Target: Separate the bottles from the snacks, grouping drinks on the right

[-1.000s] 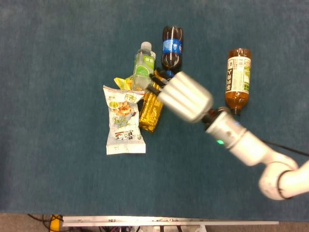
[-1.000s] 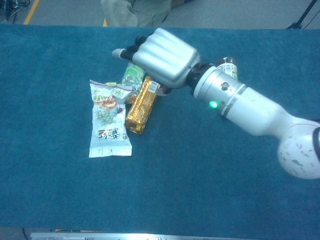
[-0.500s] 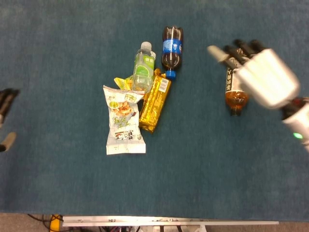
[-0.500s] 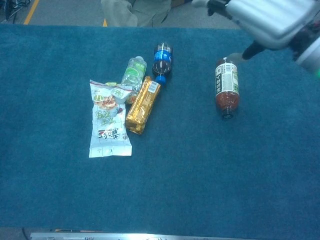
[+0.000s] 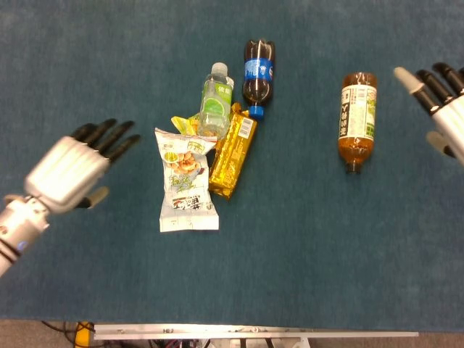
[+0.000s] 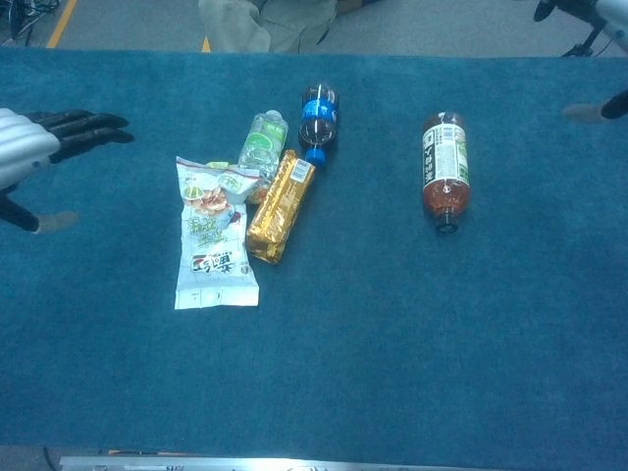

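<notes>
A brown tea bottle (image 5: 357, 120) (image 6: 444, 173) lies alone on the right of the blue table. A dark cola bottle (image 5: 258, 69) (image 6: 317, 115) and a clear green-labelled bottle (image 5: 215, 100) (image 6: 262, 144) lie at the middle, touching a gold snack bar (image 5: 233, 151) (image 6: 279, 205), a white snack bag (image 5: 185, 181) (image 6: 213, 235) and a small yellow packet (image 5: 184, 125). My left hand (image 5: 74, 165) (image 6: 34, 147) hovers open, left of the snacks. At the right edge my right hand (image 5: 442, 105) is open, fingers spread, right of the tea bottle.
The blue cloth (image 5: 290, 239) covers the whole table. A metal rail (image 5: 254, 333) runs along the near edge. Someone sits beyond the far edge (image 6: 270, 22).
My right hand left the middle pile and swung to the far right edge, holding nothing. My left hand came into view from the left. The objects stayed put.
</notes>
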Motion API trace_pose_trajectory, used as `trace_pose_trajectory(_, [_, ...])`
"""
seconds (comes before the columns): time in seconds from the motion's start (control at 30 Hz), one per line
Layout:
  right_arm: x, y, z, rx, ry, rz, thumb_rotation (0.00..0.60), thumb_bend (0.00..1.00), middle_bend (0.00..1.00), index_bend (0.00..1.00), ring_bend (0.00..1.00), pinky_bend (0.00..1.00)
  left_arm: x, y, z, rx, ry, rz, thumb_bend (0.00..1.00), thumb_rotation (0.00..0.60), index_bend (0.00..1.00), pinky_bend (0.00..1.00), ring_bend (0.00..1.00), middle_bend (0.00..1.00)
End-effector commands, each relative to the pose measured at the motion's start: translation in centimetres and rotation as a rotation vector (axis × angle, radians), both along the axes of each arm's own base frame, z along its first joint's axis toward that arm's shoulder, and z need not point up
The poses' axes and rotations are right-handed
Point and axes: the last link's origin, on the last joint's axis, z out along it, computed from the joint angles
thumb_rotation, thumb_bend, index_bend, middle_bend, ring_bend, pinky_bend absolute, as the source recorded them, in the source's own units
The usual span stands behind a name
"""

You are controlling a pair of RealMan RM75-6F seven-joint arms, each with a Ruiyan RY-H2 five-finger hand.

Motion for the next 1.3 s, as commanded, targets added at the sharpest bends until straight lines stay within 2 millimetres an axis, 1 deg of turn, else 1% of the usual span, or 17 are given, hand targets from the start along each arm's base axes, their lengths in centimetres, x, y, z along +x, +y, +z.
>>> trace_pose_trajectory(0.03, [-0.7, 0.1, 0.3, -0.009, 0.001, -0.023, 0.600, 0.00, 0.32, 0.13, 0.25, 0.41, 1.2, 0.9, -1.2, -0.038, -0.001, -0.032, 0.30, 0.600, 0.00, 0.17, 0.02, 0.00])
trace_pose_trajectory(0.27, [-2.2, 0.3, 0.8, -0.019, 0.003, -0.061, 0.600, 0.00, 0.32, 0.13, 0.25, 0.41, 3.0, 2.6, -3.7, -0.111, -0.005, -0.056, 0.30, 0.600, 0.00, 0.16, 0.01, 0.00])
trace_pose_trajectory(0.43, [-2.9, 0.5, 1.2, -0.027, -0.001, -0.083, 0.600, 0.00, 0.32, 0.13, 0.25, 0.41, 3.9, 3.3, -5.4, -0.153, -0.010, -0.056, 0.30, 0.600, 0.00, 0.16, 0.01, 0.00])
trace_pose_trajectory(0.53, [-3.2, 0.5, 1.4, -0.031, -0.003, -0.095, 0.600, 0.00, 0.32, 0.13, 0.25, 0.41, 4.1, 3.6, -6.5, -0.177, -0.005, -0.056, 0.30, 0.600, 0.00, 0.16, 0.00, 0.00])
trace_pose_trajectory(0.8, [-4.2, 0.6, 1.8, -0.041, -0.010, -0.124, 0.600, 0.00, 0.32, 0.13, 0.25, 0.41, 3.9, 4.1, -8.6, -0.201, -0.022, -0.025, 0.30, 0.600, 0.00, 0.17, 0.01, 0.00])
trace_pose_trajectory(0.87, [-4.4, 0.7, 1.8, -0.042, -0.010, -0.129, 0.600, 0.00, 0.32, 0.13, 0.25, 0.41, 3.8, 4.2, -9.0, -0.208, -0.033, -0.016, 0.30, 0.600, 0.02, 0.17, 0.02, 0.00])
trace_pose_trajectory(0.97, [-4.5, 0.7, 1.9, -0.043, -0.010, -0.135, 0.600, 0.00, 0.32, 0.13, 0.25, 0.41, 3.6, 4.2, -9.3, -0.208, -0.043, -0.012, 0.30, 0.600, 0.15, 0.20, 0.09, 0.03])
trace_pose_trajectory(1.0, [-4.6, 0.7, 1.9, -0.044, -0.010, -0.136, 0.600, 0.00, 0.32, 0.13, 0.25, 0.41, 3.5, 4.1, -9.3, -0.209, -0.042, -0.011, 0.30, 0.600, 0.21, 0.23, 0.13, 0.07])
trace_pose_trajectory(1.07, [-4.6, 0.7, 2.0, -0.047, -0.012, -0.139, 0.600, 0.00, 0.32, 0.13, 0.25, 0.41, 3.1, 4.0, -9.3, -0.218, -0.041, 0.002, 0.30, 0.600, 0.27, 0.25, 0.17, 0.14])
trace_pose_trajectory(1.13, [-4.5, 0.7, 2.0, -0.048, -0.015, -0.138, 0.600, 0.00, 0.32, 0.13, 0.25, 0.41, 2.8, 3.8, -9.2, -0.227, -0.031, 0.011, 0.30, 0.600, 0.31, 0.26, 0.19, 0.18])
trace_pose_trajectory(1.3, [-4.3, 0.7, 1.9, -0.048, -0.016, -0.131, 0.600, 0.00, 0.32, 0.13, 0.25, 0.41, 1.5, 3.0, -8.6, -0.237, 0.006, 0.025, 0.30, 0.600, 0.34, 0.26, 0.19, 0.20])
